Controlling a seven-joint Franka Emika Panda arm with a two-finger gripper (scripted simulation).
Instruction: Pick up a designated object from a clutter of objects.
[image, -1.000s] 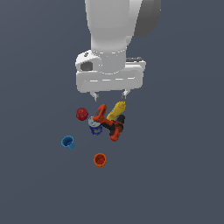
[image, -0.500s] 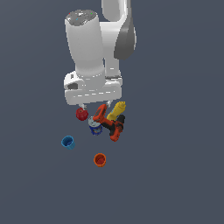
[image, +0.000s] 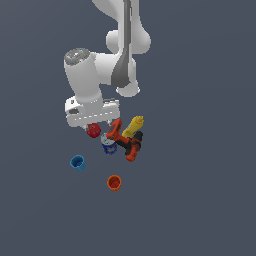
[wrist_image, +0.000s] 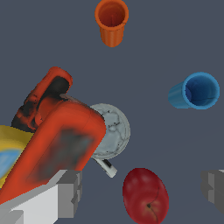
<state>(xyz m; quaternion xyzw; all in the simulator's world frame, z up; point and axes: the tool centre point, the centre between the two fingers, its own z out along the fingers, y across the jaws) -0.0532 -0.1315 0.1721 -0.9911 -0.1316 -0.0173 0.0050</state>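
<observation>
Apart from the task's items, only the bench itself shows: a flat, plain surface of dark slate grey-blue, evenly lit and unmarked. It fills the exterior view from side to side, and its edges and corners lie outside the picture. The wrist view shows the same bare grey bench.

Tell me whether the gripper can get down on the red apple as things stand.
Probably yes: the apple lies between the open gripper fingers with bare floor around it, though the drill sits close beside one finger.
</observation>
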